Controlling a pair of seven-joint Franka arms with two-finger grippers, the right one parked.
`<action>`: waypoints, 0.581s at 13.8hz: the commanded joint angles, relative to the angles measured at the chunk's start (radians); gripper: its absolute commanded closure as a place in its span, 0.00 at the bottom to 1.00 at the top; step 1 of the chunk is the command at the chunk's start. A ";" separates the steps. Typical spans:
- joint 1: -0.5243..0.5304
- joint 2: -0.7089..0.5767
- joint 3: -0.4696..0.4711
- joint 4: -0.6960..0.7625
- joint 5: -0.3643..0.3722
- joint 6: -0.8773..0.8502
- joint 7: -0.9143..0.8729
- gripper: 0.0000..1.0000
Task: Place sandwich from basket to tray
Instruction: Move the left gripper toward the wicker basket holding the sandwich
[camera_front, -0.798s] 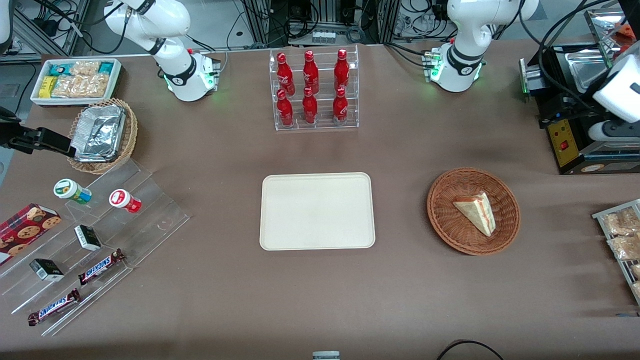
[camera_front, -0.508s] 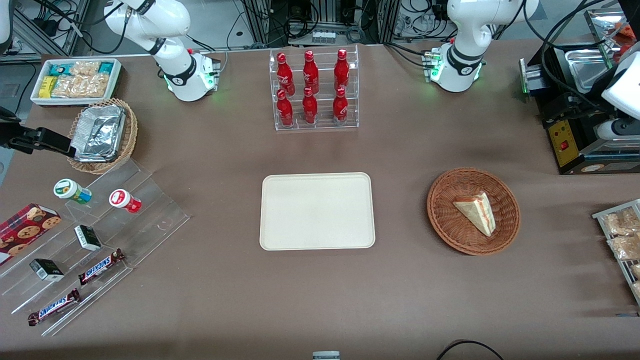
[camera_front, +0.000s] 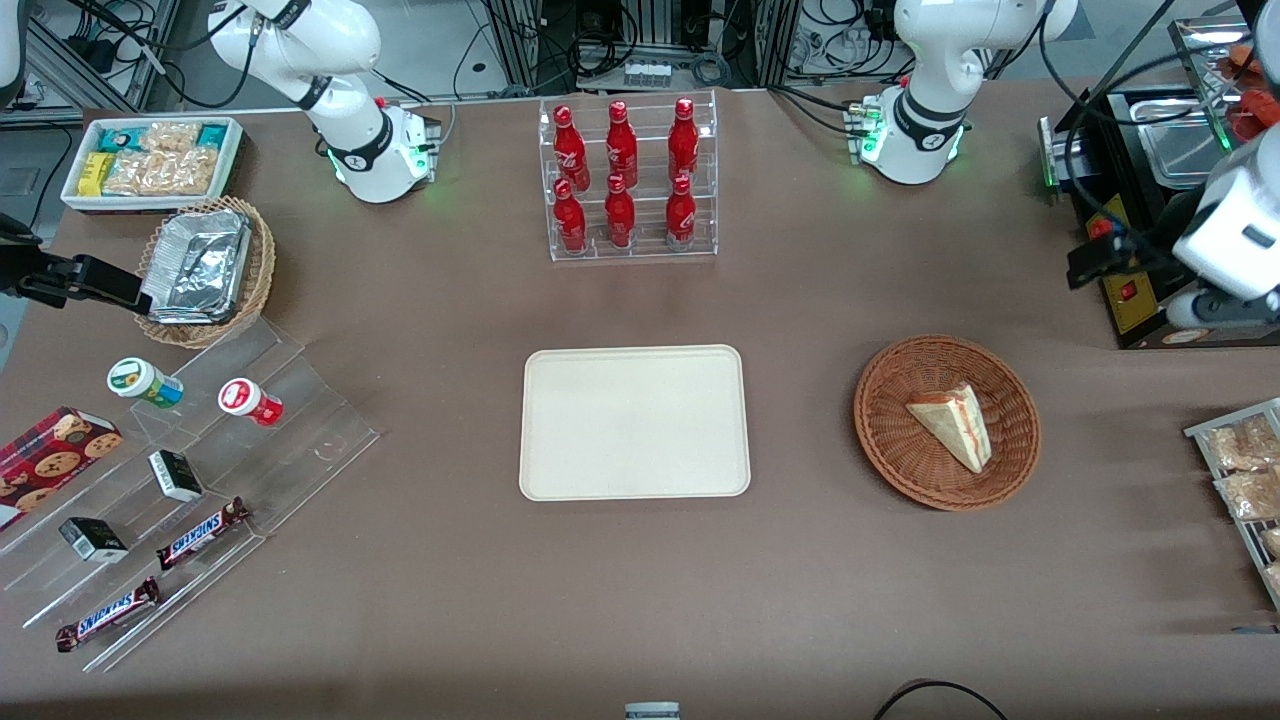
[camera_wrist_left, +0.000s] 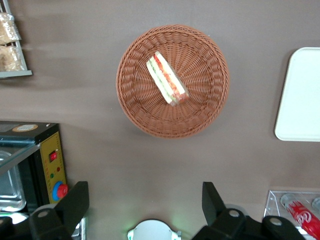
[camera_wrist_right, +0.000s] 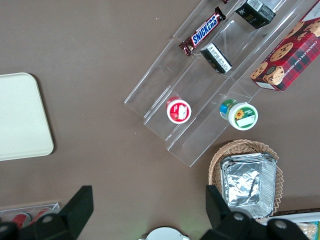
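the sandwich (camera_front: 951, 427) lies in the basket (camera_front: 885, 440), well apart from the bare tray (camera_front: 634, 422). the gripper (camera_wrist_left: 145, 200) hangs wide open above open table beside the basket's rim.

The front view looks steeply down over the whole table (camera_front: 800, 300); the left wrist view looks down past the gripper (camera_wrist_left: 145, 200) on the shared basket (camera_front: 890, 450).

Sandwich (camera_front: 951, 425) in basket (camera_front: 890, 450) (tray (camera_front: 634, 470) beside), open-fingered gripper (camera_wrist_left: 145, 200) high above table.
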 joint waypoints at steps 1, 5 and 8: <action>0.006 -0.015 0.001 -0.123 0.005 0.115 -0.014 0.00; 0.034 -0.015 0.010 -0.287 -0.012 0.325 -0.075 0.00; 0.054 -0.006 0.009 -0.408 -0.053 0.501 -0.148 0.00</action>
